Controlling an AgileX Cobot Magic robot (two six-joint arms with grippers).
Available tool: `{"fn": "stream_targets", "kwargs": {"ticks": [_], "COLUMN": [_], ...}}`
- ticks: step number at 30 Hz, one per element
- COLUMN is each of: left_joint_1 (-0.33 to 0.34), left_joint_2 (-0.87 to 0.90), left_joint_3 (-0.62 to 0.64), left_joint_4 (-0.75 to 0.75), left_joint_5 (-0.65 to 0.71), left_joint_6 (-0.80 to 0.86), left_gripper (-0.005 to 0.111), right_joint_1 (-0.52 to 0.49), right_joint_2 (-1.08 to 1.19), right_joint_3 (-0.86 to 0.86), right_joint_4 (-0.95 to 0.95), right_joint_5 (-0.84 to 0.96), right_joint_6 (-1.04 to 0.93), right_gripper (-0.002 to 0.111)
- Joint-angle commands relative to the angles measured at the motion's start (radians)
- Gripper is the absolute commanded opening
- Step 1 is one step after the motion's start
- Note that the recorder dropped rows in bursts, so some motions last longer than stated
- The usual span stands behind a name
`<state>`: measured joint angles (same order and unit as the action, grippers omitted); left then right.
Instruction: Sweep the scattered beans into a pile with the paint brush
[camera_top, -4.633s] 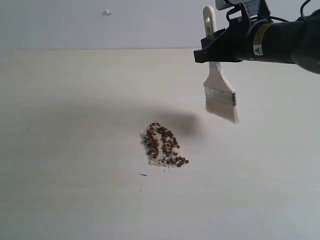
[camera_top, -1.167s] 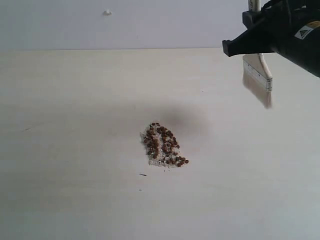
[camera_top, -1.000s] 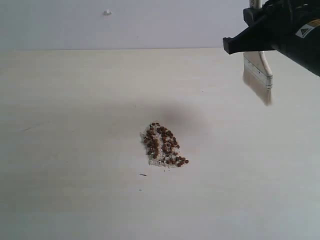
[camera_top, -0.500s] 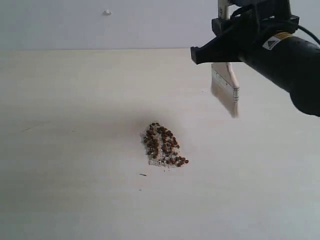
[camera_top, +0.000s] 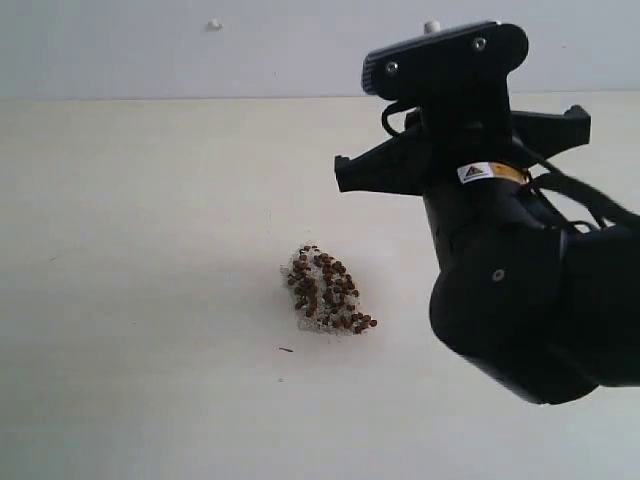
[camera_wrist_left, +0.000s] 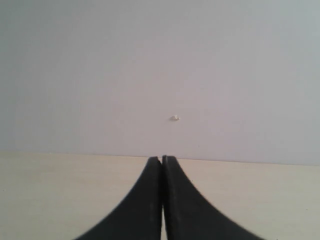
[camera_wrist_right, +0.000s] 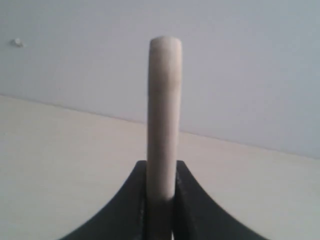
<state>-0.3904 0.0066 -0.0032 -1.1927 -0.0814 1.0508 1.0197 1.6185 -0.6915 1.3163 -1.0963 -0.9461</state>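
Observation:
The beans (camera_top: 325, 290) lie in one small reddish-brown pile mixed with whitish crumbs, near the middle of the pale table (camera_top: 150, 200). My right gripper (camera_wrist_right: 161, 167) is shut on the cream handle of the paint brush (camera_wrist_right: 165, 100), which stands up between its black fingers. In the exterior view the bulky right arm (camera_top: 500, 270) hangs above the table to the right of the pile and hides the brush's bristles and metal band. My left gripper (camera_wrist_left: 161, 159) is shut with nothing in it and faces the wall.
A plain grey wall (camera_top: 120, 50) rises behind the table's far edge. A small white speck (camera_top: 214, 24) sits on it, and the same speck (camera_wrist_left: 175, 118) shows in the left wrist view. A tiny dark fleck (camera_top: 286, 349) lies on the table just in front of the pile.
My right arm has swung left and nearer to the camera with the brush, which it now hides. The pile of beans has not moved.

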Motion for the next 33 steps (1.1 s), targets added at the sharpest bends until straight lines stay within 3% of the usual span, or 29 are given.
{"fn": "stream_targets", "kwargs": {"ticks": [1, 8, 22, 33], "left_joint_1": [0.002, 0.002, 0.002, 0.002], "left_joint_2": [-0.007, -0.007, -0.007, -0.007], "left_joint_3": [0.003, 0.003, 0.003, 0.003], "left_joint_4": [0.004, 0.004, 0.004, 0.004], "left_joint_5": [0.000, 0.000, 0.000, 0.000], "left_joint_6": [-0.005, -0.005, -0.005, -0.005], "left_gripper": [0.000, 0.000, 0.000, 0.000], "right_joint_1": [0.005, 0.005, 0.005, 0.005], "right_joint_2": [0.063, 0.106, 0.106, 0.106], "right_joint_3": [0.006, 0.006, 0.006, 0.006], "right_joint_4": [0.061, 0.060, 0.056, -0.063], "right_joint_5": [-0.036, 0.033, 0.134, 0.176], "right_joint_6": [0.051, 0.148, 0.155, 0.315], "right_gripper": [0.000, 0.000, 0.000, 0.000]}}
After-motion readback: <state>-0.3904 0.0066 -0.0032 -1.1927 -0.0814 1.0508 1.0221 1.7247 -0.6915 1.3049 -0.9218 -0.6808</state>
